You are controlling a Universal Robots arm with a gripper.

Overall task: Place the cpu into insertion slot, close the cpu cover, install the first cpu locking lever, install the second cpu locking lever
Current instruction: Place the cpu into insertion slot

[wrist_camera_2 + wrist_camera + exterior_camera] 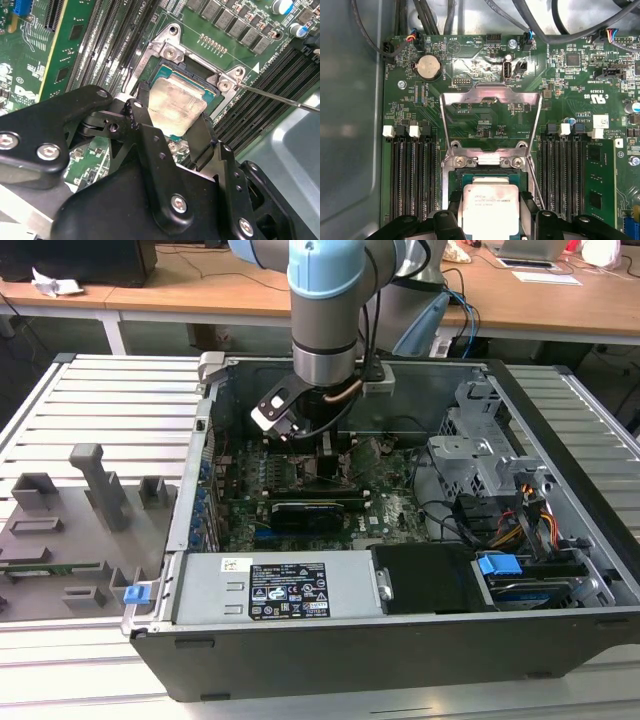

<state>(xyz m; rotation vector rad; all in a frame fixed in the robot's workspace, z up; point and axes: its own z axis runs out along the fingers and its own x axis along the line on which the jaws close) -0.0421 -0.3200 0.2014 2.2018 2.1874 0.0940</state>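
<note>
**Position.** In the exterior view the arm reaches down into the open computer case (560, 570), which lies on the ribbed tabletop (110, 390). The gripper (322, 448) is low over the motherboard (390, 505).

**Jaws.** In both wrist views the gripper (174, 107) (492, 201) has its jaws set wide. One finger stands at each of two opposite edges of the cpu (177, 102) (491, 207). They appear to touch those edges, so I judge the chip to be gripped and not released.

**Cpu and slot.** The cpu is directly over the insertion slot (192, 75). Its silver-tan top faces up, and the slot's dark rim shows around the far edges. Whether the chip is fully seated or riding just above the pin field cannot be told. In the second wrist view it looks slightly proud of the rim.

**Cover.** The cpu cover (490, 93) is swung fully open. It lies back over the board on the far side of its hinge, with board components showing through its window. It is not closed.

**Levers.** A thin locking lever (280, 97) stands free beside the slot, clear of any catch. The second lever cannot be made out with confidence.

**Progress.** Step one is in hand and near its end: the chip is at the slot, with release not confirmed. Cover closure and both lever installations are outstanding.
</note>
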